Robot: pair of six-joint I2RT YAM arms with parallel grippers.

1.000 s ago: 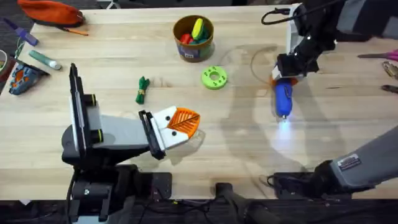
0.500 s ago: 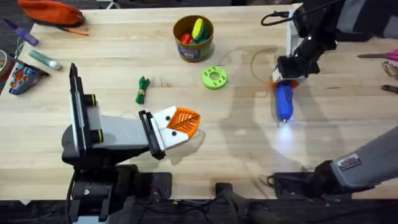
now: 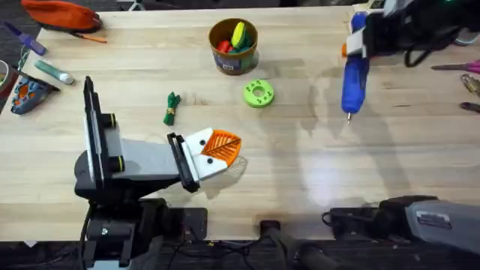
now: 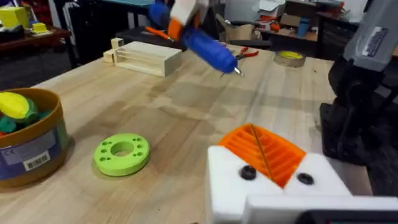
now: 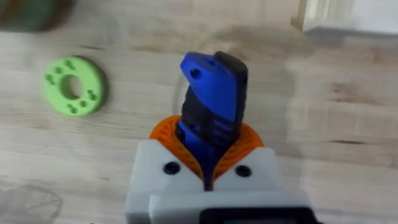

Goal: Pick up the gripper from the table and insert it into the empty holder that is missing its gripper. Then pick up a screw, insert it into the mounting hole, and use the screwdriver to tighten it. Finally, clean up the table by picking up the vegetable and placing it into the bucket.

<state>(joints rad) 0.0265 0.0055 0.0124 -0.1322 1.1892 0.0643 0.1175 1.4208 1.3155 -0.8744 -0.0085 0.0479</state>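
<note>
- The right gripper [image 5: 208,171] is clamped on the screwdriver [image 3: 354,77], its orange pads pressed to either side of the blue body; the tool hangs lifted off the table [image 3: 300,165], its thin metal tip pointing back toward the arm's own base.
- The left gripper [image 3: 219,148] is held level well above the table, white fingers with orange pads pressed together with nothing between them.
- The vegetable [image 3: 172,108] lies flat on the table, off to the left of the left gripper and a little farther out.
- The green ring-shaped disc [image 3: 258,94] sits just beyond the left gripper's tip, between it and the bucket [image 3: 233,46]; the bucket stands upright farther out, with coloured toys inside.
- Beyond the screwdriver in the left wrist view sits a pale wooden block [image 4: 146,57].
</note>
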